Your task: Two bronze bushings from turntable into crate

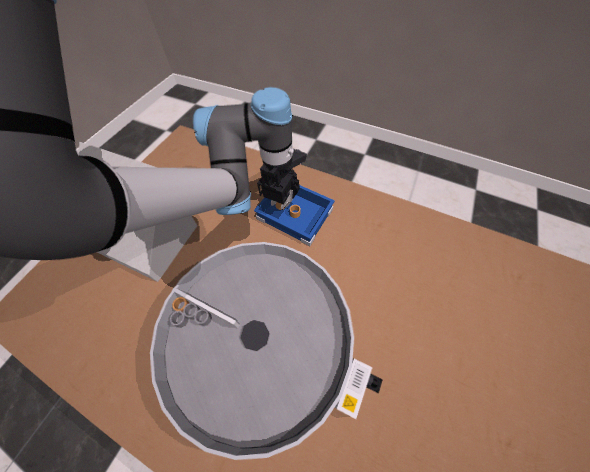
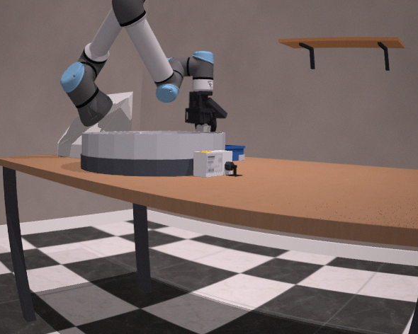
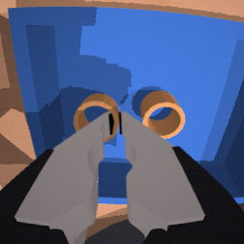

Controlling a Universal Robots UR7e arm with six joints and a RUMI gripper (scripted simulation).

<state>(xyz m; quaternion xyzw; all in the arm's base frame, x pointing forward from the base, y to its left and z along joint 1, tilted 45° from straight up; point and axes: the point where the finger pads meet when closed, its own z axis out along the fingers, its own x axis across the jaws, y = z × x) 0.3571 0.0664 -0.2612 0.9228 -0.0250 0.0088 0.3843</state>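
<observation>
Above the blue crate [image 1: 320,215], near the upper middle of the top view, the gripper [image 3: 115,124] points straight down, jaws nearly shut and pinching the thin wall of a bronze bushing [image 3: 88,109]. A second bronze bushing [image 3: 163,113] lies in the crate just to its right in the wrist view. On the turntable [image 1: 274,388], at its left edge beside a white divider bar [image 1: 205,307], a third bronze bushing [image 1: 179,303] sits touching three grey bushings [image 1: 191,314].
</observation>
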